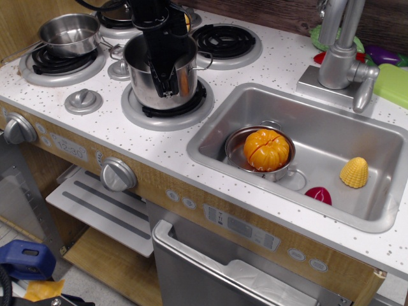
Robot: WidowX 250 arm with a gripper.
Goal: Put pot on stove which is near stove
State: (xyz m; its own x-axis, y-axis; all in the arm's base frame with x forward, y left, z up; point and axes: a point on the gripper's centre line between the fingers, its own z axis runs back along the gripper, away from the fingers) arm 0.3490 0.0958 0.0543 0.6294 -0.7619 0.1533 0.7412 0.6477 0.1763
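The tall shiny steel pot (144, 81) stands upright over the front black coil stove (159, 119), sitting on or just above its coil inside the silver ring. My black gripper (167, 88) comes down from above. It is shut on the pot's near rim, one finger inside the pot and one outside on the wall. One loop handle shows on the pot's right side.
A shallow steel pan (69, 33) sits on the left burner. Another burner (223, 42) lies behind right. A silver knob disc (83, 101) is front left. The sink (357, 217) holds a small pot with an orange pumpkin (266, 149), a corn (354, 172) and a red piece (318, 195). The faucet (339, 51) stands behind it.
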